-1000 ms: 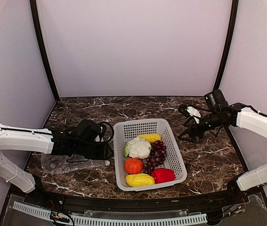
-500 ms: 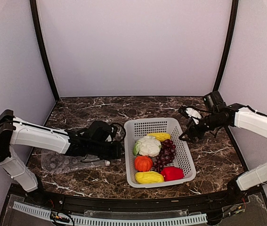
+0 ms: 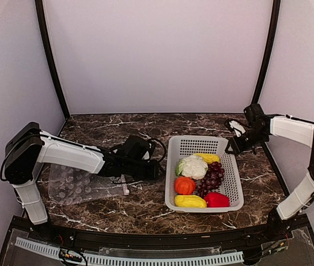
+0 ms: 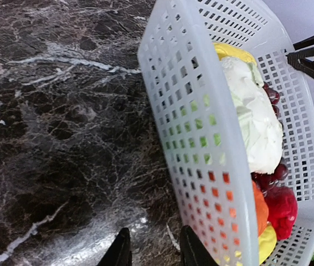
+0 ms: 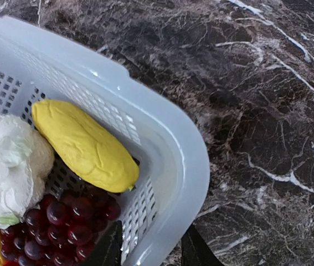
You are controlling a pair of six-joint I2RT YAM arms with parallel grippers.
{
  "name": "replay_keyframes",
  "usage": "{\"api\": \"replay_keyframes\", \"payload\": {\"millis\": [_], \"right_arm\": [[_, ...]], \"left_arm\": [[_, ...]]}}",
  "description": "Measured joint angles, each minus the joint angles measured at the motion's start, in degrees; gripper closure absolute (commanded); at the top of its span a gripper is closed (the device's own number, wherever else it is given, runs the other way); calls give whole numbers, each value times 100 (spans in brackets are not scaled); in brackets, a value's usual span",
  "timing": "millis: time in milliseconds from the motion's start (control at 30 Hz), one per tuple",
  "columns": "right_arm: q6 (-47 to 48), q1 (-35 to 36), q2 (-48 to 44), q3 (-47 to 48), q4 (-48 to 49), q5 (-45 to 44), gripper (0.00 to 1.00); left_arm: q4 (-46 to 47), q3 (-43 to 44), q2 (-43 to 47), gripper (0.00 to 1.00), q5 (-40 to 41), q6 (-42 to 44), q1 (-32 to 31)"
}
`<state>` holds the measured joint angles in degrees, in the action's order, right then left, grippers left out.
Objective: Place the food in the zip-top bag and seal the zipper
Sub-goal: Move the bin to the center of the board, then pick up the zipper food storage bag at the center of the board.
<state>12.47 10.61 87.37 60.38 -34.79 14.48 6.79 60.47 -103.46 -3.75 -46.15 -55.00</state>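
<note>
Here, clear spotted zip-top bag (image 3: 75, 186), flat; left fingers (image 4: 121, 252) apart, empty; right fingers (image 5: 110, 247) closing on basket rim (image 5: 185, 160).

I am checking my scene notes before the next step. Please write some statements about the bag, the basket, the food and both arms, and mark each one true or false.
1. The bag lies flat on the table, left of the basket. True.
2. The food is inside the bag. False: all of it is in the basket.
3. The right gripper has its jaws on either side of the basket's rim. True.
4. The left gripper holds the bag. False: its jaws are empty, beside the basket.
</note>
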Motion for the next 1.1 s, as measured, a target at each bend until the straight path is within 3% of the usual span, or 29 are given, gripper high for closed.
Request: {"api": "replay_keyframes", "payload": {"millis": [133, 433, 467, 533, 567, 667, 900, 1100], "right_arm": [[-437, -481, 345, 382, 15, 203, 91], [-710, -1342, 925, 957, 42, 562, 98], [-756, -1399, 964, 1005, 59, 579, 95], [-831, -1491, 1003, 1054, 114, 612, 75], [-839, -1515, 1005, 1056, 138, 632, 60], [-896, -1517, 973, 1056, 208, 688, 45], [-901, -1504, 52, 763, 463, 748, 37], [-833, -1506, -525, 568, 782, 909, 37]], "left_arm": [[-531, -15, 328, 63, 444, 319, -4], [-2328, -245, 1620, 42, 1987, 457, 57], [-2492, -306, 1698, 41, 2100, 389, 94], [-2872, -363, 1729, 39, 2262, 260, 208], [-2994, -358, 1694, 38, 2299, 232, 275], [-3493, -109, 1388, 34, 2420, 199, 479], [-5368, 2549, -785, 38, 3058, 144, 570], [-6238, 3010, -1635, 47, 3169, -57, 566]]}}
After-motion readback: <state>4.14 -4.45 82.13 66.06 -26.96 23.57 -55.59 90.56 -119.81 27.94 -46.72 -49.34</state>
